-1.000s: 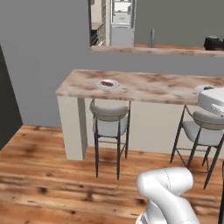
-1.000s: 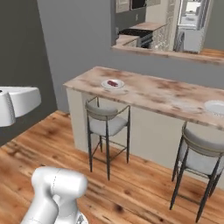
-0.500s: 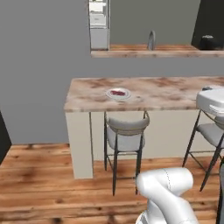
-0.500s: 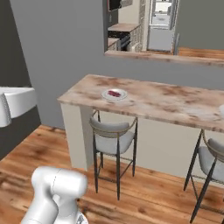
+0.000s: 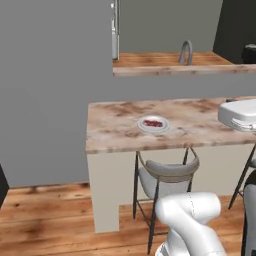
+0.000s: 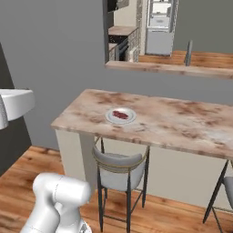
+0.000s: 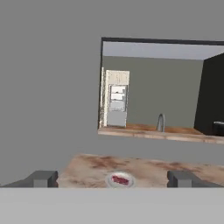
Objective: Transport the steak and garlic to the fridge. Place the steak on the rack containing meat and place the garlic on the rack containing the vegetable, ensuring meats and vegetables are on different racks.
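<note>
The steak, just left of centre in the right base view, was red-pink with whitish flecks and lay on a white plate, on a counter mottled in beige and rusty brown. At the upper middle of that view the fridge was silver-grey with a white shelved upper part. The wall at the left of the left base view was plain grey, the floor at its lower left was warm orange-brown streaked wood, and the stool at its lower middle had a pale grey seat on dark legs.

No legible txt or labels.
</note>
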Motion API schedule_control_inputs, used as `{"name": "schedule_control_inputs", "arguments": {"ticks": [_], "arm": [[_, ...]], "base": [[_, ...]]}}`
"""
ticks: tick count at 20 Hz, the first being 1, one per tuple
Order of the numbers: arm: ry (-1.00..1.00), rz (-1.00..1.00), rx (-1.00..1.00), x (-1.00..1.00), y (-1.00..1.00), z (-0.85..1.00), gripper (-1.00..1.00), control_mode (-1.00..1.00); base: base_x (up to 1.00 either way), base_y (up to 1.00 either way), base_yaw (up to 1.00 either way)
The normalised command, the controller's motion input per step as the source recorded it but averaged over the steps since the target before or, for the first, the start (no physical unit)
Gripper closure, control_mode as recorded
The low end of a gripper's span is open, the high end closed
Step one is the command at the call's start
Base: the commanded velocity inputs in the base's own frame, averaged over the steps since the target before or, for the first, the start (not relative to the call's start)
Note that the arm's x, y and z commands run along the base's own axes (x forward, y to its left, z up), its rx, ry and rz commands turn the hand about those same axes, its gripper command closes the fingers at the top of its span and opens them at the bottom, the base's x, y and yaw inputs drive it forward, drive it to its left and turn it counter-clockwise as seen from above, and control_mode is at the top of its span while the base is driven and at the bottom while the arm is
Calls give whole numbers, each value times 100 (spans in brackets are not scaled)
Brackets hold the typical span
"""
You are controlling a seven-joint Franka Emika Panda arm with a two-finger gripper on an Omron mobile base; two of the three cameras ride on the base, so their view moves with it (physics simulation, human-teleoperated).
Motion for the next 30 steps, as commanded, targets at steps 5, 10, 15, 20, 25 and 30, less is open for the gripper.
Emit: {"name": "schedule_control_inputs", "arguments": {"ticks": [5,10,15,20,25,30], "arm": [[0,0,0,0,0,0,-100,100],[0,0,0,0,0,0,-100,100],[0,0,0,0,0,0,-100,100],[0,0,0,0,0,0,-100,100],[0,0,0,0,0,0,-100,100],[0,0,0,0,0,0,-100,100]], "base": [[60,0,0],[100,0,0],[100,0,0],[100,0,0],[100,0,-10],[96,2,-20]]}}
